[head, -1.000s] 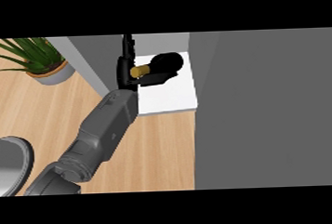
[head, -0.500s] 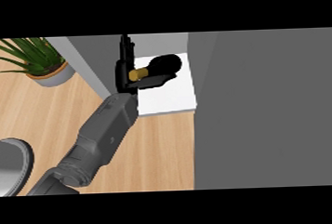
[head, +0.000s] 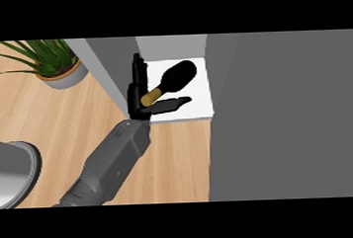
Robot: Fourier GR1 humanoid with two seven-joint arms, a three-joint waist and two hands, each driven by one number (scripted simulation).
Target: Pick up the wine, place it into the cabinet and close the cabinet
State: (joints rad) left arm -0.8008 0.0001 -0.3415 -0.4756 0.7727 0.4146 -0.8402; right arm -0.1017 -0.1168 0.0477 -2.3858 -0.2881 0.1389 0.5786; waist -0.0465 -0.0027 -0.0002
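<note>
Near the plant (head: 49,58), wine (head: 174,77) lies in cabinet (head: 192,110).

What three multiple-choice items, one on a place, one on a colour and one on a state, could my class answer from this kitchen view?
1. Where is the wine bottle?
A on a plate
B on the white cabinet shelf
C in a basket

2. What colour is the bottle's neck?
A gold
B red
C white

3. How are the fingers of the left hand?
A curled into a fist
B straight, beside the bottle
C hidden from view

Answers:
1 B, white shelf shows all round the bottle.
2 A, the neck is gold against the dark body.
3 B, they stand straight along the bottle's left side.
</note>
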